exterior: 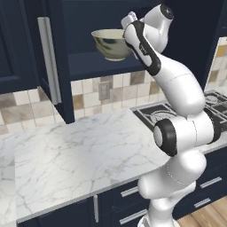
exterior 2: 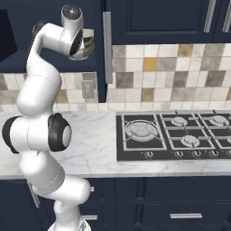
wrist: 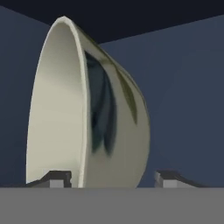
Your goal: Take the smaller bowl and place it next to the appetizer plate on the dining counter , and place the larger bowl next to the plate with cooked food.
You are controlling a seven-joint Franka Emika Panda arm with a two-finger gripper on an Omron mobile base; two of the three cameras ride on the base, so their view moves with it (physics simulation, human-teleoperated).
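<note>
The larger bowl [exterior: 110,44], beige inside with a mottled grey-green outside, stands upright on a shelf of an open dark navy wall cabinet. My gripper [wrist: 111,178] reaches up to its right side. In the hand view the bowl [wrist: 113,122] looks tipped on edge, because the hand is rolled. Its wall sits between my fingertips, one [wrist: 54,177] on the inner side and the other on the outer side. Small gaps show on both sides, so the jaws stand open around the wall. In the right base view a sliver of the bowl [exterior 2: 89,41] peeks past my wrist.
Below the shelf [exterior: 102,66] lies a white marble worktop [exterior: 75,155] with a black gas hob [exterior 2: 176,131] to the right. A tiled backsplash runs behind it. A long silver door handle [exterior: 48,57] hangs left of the bowl.
</note>
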